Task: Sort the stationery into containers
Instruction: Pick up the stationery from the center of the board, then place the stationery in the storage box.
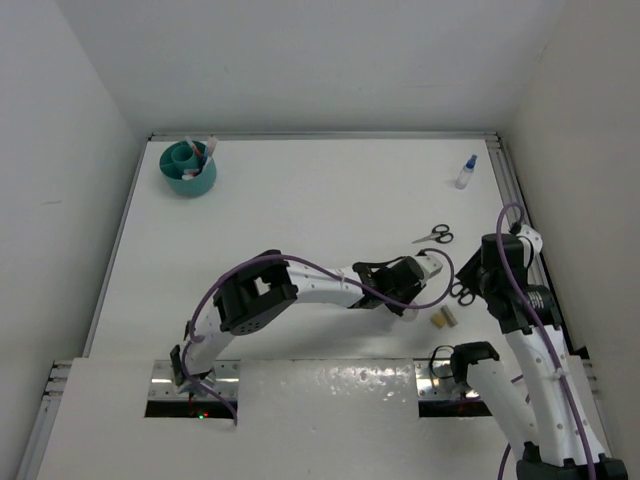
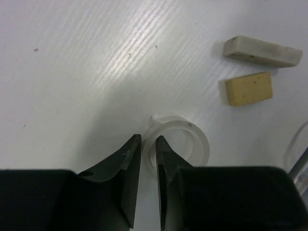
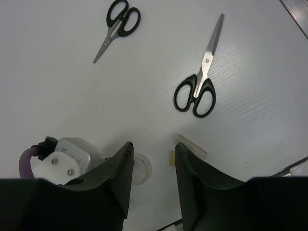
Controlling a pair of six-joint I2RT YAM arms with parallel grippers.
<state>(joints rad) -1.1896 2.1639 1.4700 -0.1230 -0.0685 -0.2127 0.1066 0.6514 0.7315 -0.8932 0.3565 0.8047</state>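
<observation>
My left gripper (image 2: 149, 142) is shut on the wall of the white tape ring (image 2: 193, 136), one finger inside the ring and one outside, down at the table. In the top view the left gripper (image 1: 408, 303) is right of centre. A pale eraser block (image 2: 262, 50) and a tan one (image 2: 249, 88) lie just beyond the ring. My right gripper (image 3: 153, 154) is open and empty, held above the table beyond the ring (image 3: 140, 168) and the blocks (image 3: 190, 144). Two black-handled scissors (image 3: 119, 24) (image 3: 202, 79) lie further off. The teal pot (image 1: 189, 168) with pens in it stands at the far left.
A blue-capped clear bottle (image 1: 466, 172) stands at the far right near the table's metal rail (image 1: 512, 185). The scissors (image 1: 432, 235) lie between the bottle and my left gripper. The right arm (image 1: 505, 275) hangs close beside the left gripper.
</observation>
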